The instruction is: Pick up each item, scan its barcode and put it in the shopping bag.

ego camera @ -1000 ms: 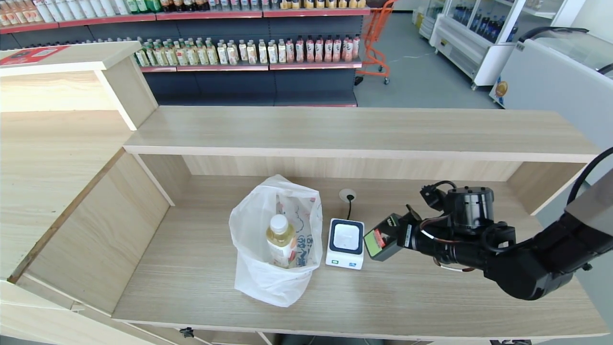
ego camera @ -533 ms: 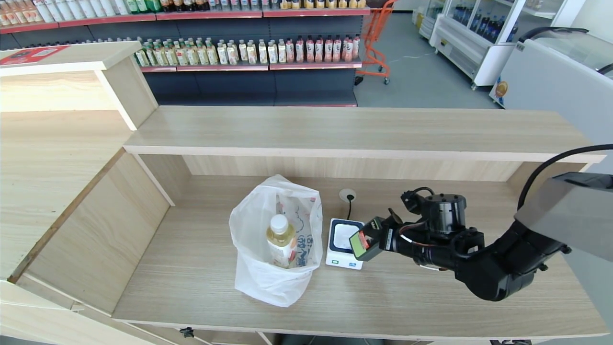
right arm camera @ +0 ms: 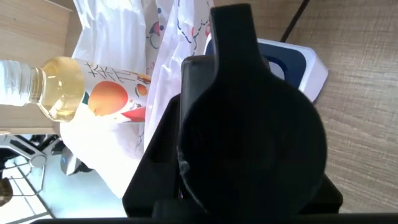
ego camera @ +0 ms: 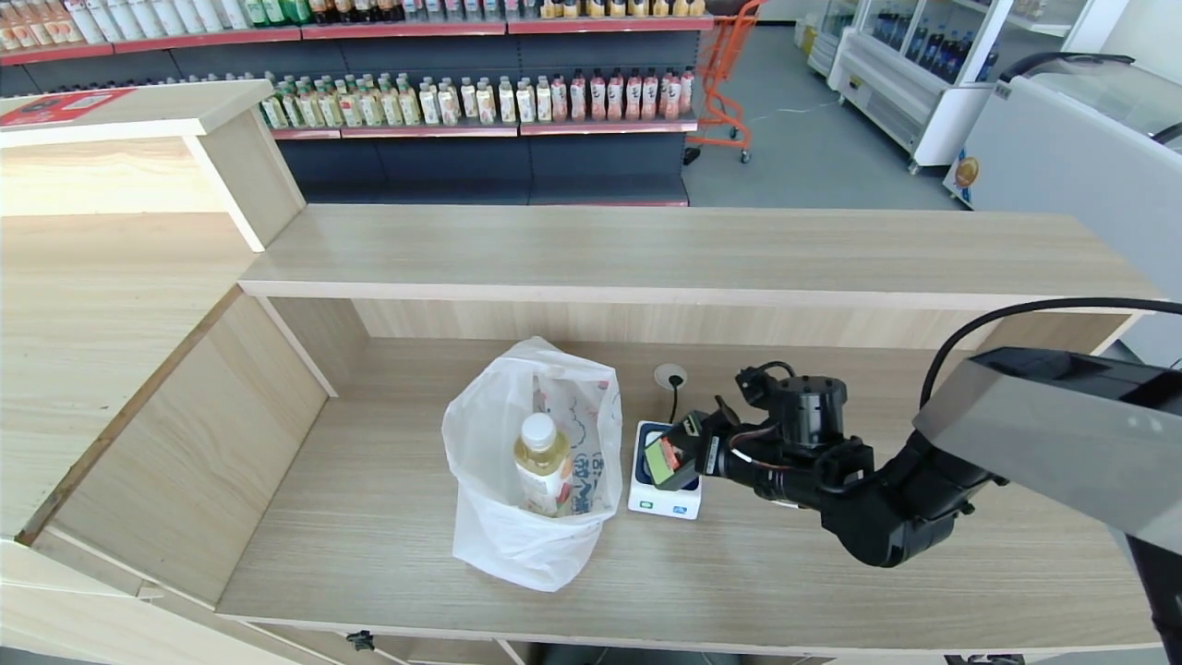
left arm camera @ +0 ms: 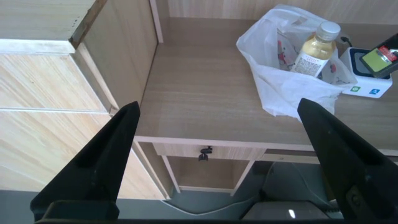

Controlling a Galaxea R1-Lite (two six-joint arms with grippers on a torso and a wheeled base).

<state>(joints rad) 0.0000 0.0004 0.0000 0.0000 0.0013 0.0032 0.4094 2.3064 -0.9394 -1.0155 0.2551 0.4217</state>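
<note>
Head view: the right gripper (ego camera: pixel 681 450) is clamped on a small green-and-red box (ego camera: pixel 659 457), held directly over the barcode scanner (ego camera: pixel 663 504) — the scanning step, I judge; just beyond its tip stands the shopping bag (ego camera: pixel 517 554) with a drink bottle (ego camera: pixel 540 462) already inside; bagging this box remains; the left gripper (left arm camera: pixel 217 102) hangs wide open — empty.

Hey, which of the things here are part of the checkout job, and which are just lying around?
Job: box in the right gripper, scanner, bag, bottle in the bag.
Lying about: shelved drinks, orange cart, freezers.
</note>
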